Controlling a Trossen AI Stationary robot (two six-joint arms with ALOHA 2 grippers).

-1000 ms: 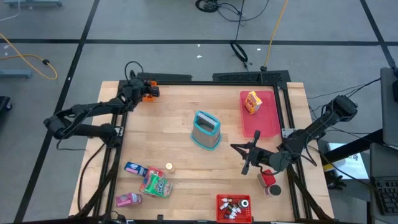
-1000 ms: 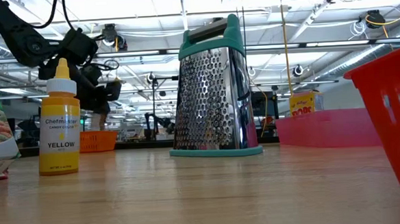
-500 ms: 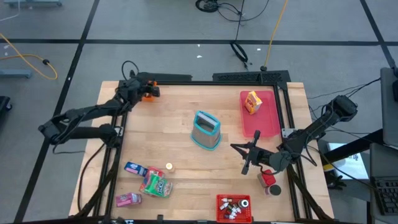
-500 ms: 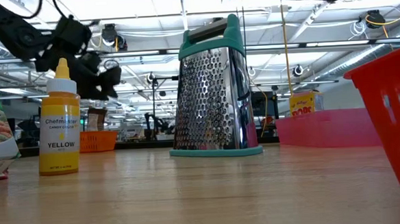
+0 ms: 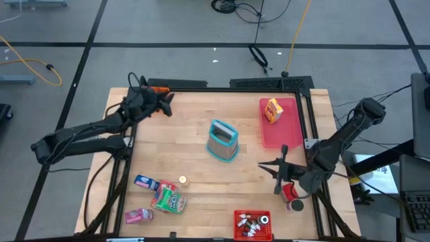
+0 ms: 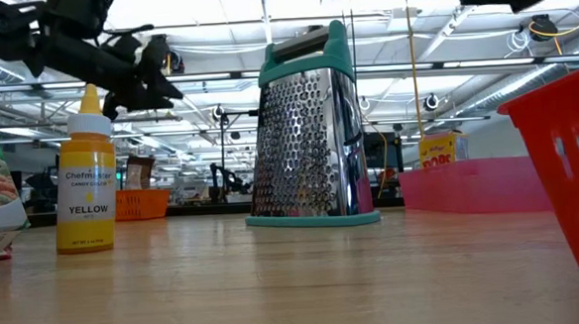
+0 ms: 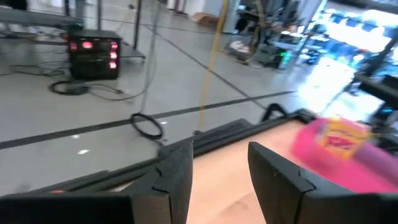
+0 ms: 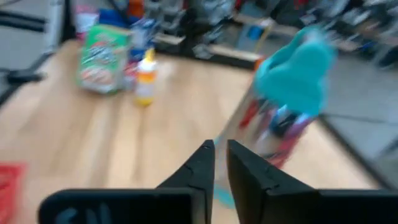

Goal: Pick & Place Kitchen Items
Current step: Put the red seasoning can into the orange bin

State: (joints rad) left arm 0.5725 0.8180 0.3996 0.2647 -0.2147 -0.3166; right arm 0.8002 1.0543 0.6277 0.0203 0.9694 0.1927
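Observation:
Snack packets lie flat at the near left: blue (image 5: 144, 181), green (image 5: 168, 199) and pink (image 5: 138, 215). A small yellow bottle (image 5: 182, 180) stands upright beside them. A red dark-lidded canister (image 5: 290, 193) sits on the table under my right arm. My left gripper (image 5: 166, 102) hovers open and holds nothing at the far left corner, raised well above the table in the low view (image 6: 161, 84). My right gripper (image 5: 262, 165) hangs above the table right of centre. It points toward the table's left, its fingers (image 8: 208, 158) parted by a narrow gap, with nothing between them.
A steel grater with teal trim (image 5: 223, 140) stands at the table's middle. A pink tray (image 5: 285, 131) at the far right carries a yellow box (image 5: 272, 109). A red bin (image 5: 265, 232) with small bottles sits at the near edge. An orange bin (image 5: 158, 89) is at the far left corner.
My left gripper has risen from over the orange bin, moved a little toward the table's right, and tipped up toward level. My right gripper has shifted toward the table's right edge and rolled at the wrist. The items on the table lie as before.

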